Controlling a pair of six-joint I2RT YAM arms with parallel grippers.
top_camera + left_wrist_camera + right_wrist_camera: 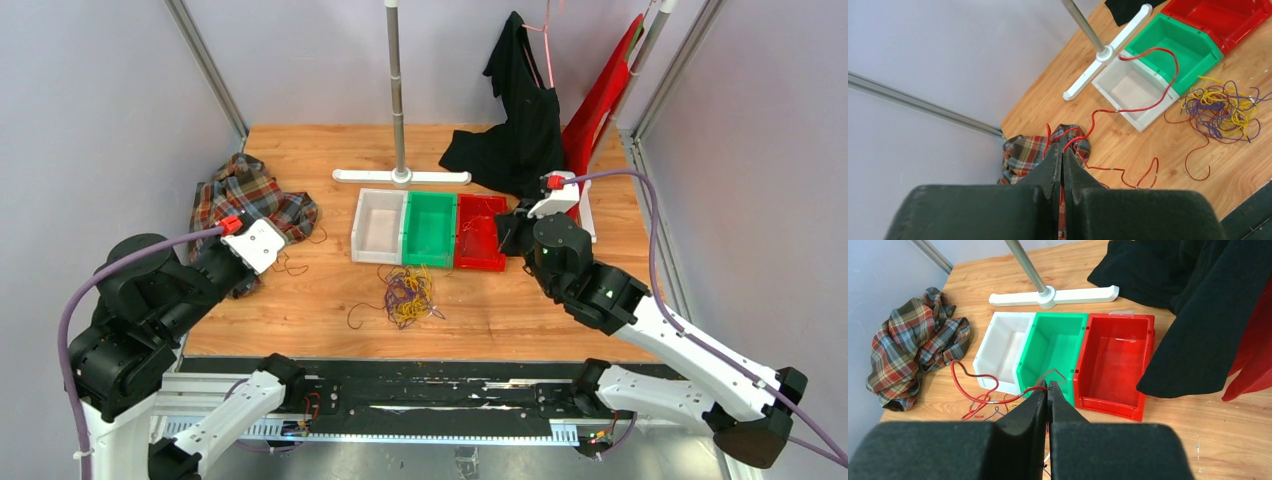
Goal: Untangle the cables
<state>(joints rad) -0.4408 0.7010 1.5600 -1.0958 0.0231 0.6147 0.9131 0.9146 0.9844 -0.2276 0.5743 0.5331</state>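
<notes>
Cables (408,295) lie on the wooden table (520,310). The main bunch is in front of the row of three bins: white bin (378,228), green bin (430,228) and red bin (479,262). This bunch is a loose knot of yellow and dark purple loops with a few dark red ends trailing out of it. It touches none of the bins.

One red strand (1120,110) is drawn out of the bunch. In the left wrist view it runs from the plaid cloth (250,195) across the boards and arcs over the white and green bins.

- Left gripper (1062,151): jaws pressed fully together, with the red strand pinched at the tips, above the plaid cloth.
- Right gripper (1048,386): jaws likewise closed tight, with a red strand caught at the tips, above the red bin. Whether this is the same strand cannot be told.

Handling, as judged:

- The strands are very light, limp and springy. The curls are likely to hook on neighbouring loops.
- The thin wire may slip between closed pads, so pinch it squarely across the pad faces.
- Pulling hard is likely to tighten the knot and drag the whole bunch.
- Take hold of a single strand at a free end or an outer loop, never at the dense core.
- Separate by colour, working from the edge of the bunch inward.
</notes>
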